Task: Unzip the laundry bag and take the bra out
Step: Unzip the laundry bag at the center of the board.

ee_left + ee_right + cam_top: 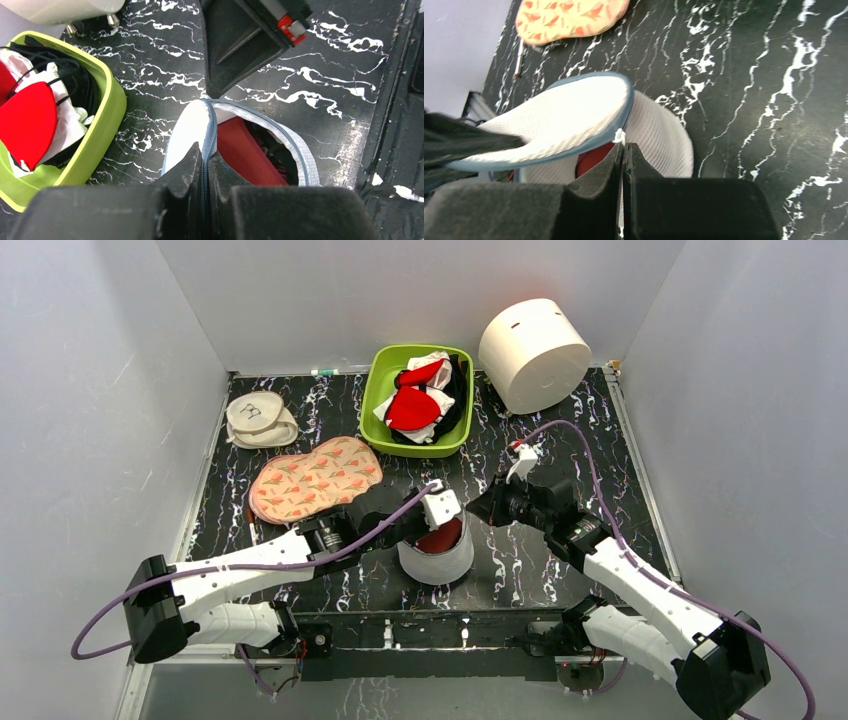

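The laundry bag, a squat white mesh drum, stands near the table's front edge. Its round lid with the grey-blue zip rim is lifted and the bag is open on one side. The dark red bra lies inside and also shows in the right wrist view. My left gripper is shut on the lid's zip rim; from above it is over the bag. My right gripper is shut on the white zip pull, just right of the bag.
A green tub with red, white and black garments stands at the back. A big solid white cylinder is at the back right. A peach floral pouch and a small white pouch lie on the left.
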Tool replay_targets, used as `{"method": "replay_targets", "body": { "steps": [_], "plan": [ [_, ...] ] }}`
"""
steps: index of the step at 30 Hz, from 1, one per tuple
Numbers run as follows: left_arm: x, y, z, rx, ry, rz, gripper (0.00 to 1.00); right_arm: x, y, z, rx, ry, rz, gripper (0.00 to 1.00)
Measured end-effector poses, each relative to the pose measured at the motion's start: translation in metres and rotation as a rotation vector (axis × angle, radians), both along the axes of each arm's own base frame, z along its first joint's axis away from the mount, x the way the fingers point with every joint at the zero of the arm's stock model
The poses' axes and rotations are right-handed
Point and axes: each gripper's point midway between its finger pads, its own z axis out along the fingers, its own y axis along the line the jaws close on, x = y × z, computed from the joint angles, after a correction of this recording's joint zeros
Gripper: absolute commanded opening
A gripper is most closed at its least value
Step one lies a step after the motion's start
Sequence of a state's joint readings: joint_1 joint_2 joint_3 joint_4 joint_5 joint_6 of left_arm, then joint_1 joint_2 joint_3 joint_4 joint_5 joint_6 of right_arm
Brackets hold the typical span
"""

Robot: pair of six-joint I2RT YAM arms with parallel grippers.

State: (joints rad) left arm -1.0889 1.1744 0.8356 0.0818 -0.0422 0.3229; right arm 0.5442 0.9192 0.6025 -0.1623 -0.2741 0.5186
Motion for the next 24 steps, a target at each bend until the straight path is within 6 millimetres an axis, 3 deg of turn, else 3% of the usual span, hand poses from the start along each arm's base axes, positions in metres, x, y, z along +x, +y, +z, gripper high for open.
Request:
{"method": "replay_targets", "body": {
  "steps": [6,13,20,24],
  "plan": [
    [-0.003,-0.001,0.013,-0.055,-0.025,-0.017,0.0,0.02,-0.008,-0.005,-0.039,0.002,-0.075,0.0],
    [-0.001,0.001,0.009,-0.059,-0.033,-0.002,0.01,0.039,-0.007,-0.016,-0.051,0.059,-0.057,0.0],
    [0.001,0.001,0.011,-0.062,-0.032,0.009,0.22,0.03,-0.005,0.001,-0.015,0.01,0.022,0.0],
    [0.0,-0.002,0.011,-0.06,-0.028,0.001,0.47,0.019,-0.001,0.017,0.021,-0.025,0.077,0.0]
  ]
}}
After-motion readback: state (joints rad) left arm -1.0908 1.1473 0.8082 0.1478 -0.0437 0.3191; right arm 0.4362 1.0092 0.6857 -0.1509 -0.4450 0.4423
